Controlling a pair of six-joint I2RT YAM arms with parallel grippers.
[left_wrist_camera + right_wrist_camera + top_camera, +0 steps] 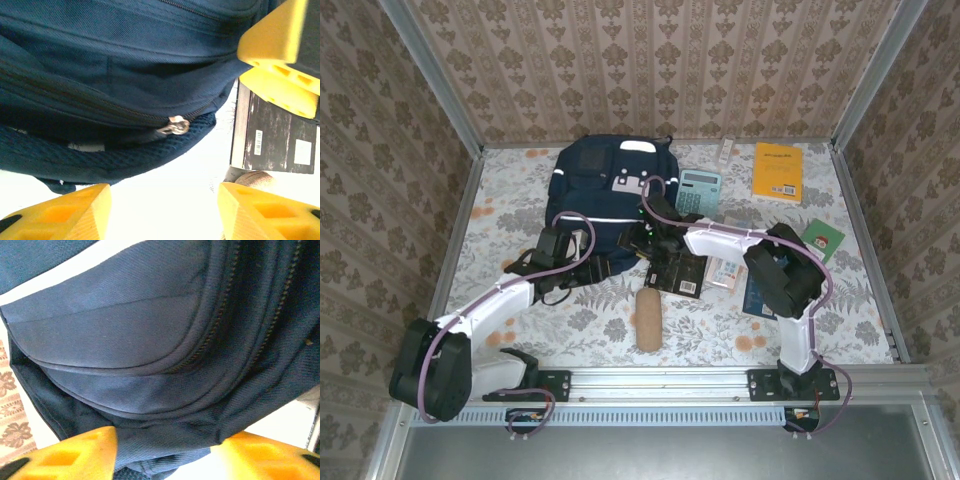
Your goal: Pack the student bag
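Observation:
The student bag [610, 185], a navy-blue backpack with white stripes, lies at the back centre of the table. My right gripper [642, 237] is at its near right edge; in the right wrist view, my right gripper [165, 440] has a fold of the bag [150, 350] wedged between both yellow fingers. My left gripper [588, 262] hovers just in front of the bag's near edge. In the left wrist view, my left gripper [165, 200] stands open over bare table. The bag [115, 75] and its metal zipper pull [174, 126] lie just beyond the fingertips.
A black book [680, 272] lies under the right arm, and a cork-coloured roll [648, 318] lies in front of it. A calculator [700, 190], a yellow book [779, 170] and a green booklet [822, 238] sit to the right. Patterned walls close the table in.

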